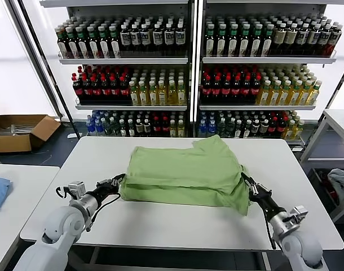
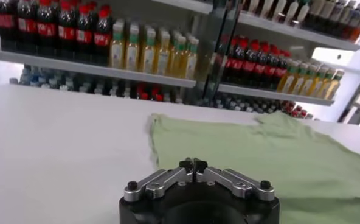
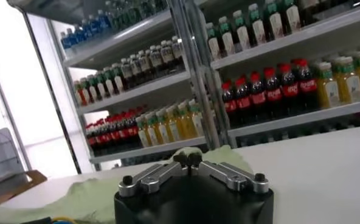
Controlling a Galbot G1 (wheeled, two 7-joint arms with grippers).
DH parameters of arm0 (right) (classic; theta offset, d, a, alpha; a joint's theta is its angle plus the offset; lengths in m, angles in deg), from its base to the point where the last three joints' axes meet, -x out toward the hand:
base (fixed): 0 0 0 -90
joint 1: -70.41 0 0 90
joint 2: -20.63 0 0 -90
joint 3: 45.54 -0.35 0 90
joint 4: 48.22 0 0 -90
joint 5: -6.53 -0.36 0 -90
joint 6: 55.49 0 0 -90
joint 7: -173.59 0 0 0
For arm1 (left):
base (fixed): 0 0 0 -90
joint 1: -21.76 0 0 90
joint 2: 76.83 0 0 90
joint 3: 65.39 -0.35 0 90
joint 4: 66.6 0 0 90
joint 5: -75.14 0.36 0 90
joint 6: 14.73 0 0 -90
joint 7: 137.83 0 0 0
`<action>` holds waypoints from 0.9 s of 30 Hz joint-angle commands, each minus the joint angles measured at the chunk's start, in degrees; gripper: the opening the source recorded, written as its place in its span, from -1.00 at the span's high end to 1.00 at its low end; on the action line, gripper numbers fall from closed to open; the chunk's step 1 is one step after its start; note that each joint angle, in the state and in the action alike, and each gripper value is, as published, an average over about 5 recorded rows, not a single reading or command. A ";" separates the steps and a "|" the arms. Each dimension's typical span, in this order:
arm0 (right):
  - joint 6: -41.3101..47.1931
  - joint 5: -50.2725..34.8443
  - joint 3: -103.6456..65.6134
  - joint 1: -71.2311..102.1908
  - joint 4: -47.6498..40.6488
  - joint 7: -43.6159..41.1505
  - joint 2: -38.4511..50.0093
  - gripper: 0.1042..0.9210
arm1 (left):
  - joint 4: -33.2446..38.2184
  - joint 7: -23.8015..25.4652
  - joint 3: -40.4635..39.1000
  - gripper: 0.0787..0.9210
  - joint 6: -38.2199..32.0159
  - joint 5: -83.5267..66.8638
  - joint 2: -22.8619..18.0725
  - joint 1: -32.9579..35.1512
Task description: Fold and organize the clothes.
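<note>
A light green polo shirt (image 1: 186,174) lies folded, plain side up, mid-desk (image 1: 161,226). The left end effector (image 1: 117,182), clenched on the cloth, sits at its left edge; the right end effector (image 1: 248,183), likewise clenched, at its right corner.

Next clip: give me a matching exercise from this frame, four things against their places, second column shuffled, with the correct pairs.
Things:
1. green polo shirt
2. left end effector
3. right end effector
4. cardboard box

Places:
A. on the floor, far to the robot's left
B. at the shirt's right near corner
C. lying folded on the white table
D. at the shirt's left near edge

Pairs: 1-C, 2-D, 3-B, 4-A
</note>
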 commanded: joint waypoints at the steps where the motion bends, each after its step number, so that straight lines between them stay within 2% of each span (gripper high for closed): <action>1: 1.79 2.13 4.72 -6.84 -4.38 1.58 1.15 0.65 | -5.83 -0.12 -1.93 0.74 0.34 -0.22 -0.79 -4.00; 13: 7.28 11.35 -0.67 7.26 9.14 7.28 3.66 -0.20 | 5.40 -2.56 4.59 -0.08 2.05 0.20 -0.29 7.39; 20: 9.93 15.75 -1.93 15.37 11.37 10.27 1.67 -0.65 | 5.68 -2.80 3.35 -0.57 2.11 2.48 -1.41 10.44; 22: 10.01 15.79 -1.92 15.98 11.53 10.27 1.19 -0.65 | 5.55 -2.82 2.41 -0.67 2.11 2.83 -1.79 10.42; 24: 10.24 15.71 -1.72 16.21 11.64 10.27 0.95 -0.54 | 5.10 -2.96 1.51 -0.70 2.11 3.13 -2.12 10.01; 27: 11.01 15.34 -1.13 15.72 11.02 10.98 0.62 -0.33 | 3.78 -3.23 0.13 -0.58 2.14 3.91 -2.43 8.93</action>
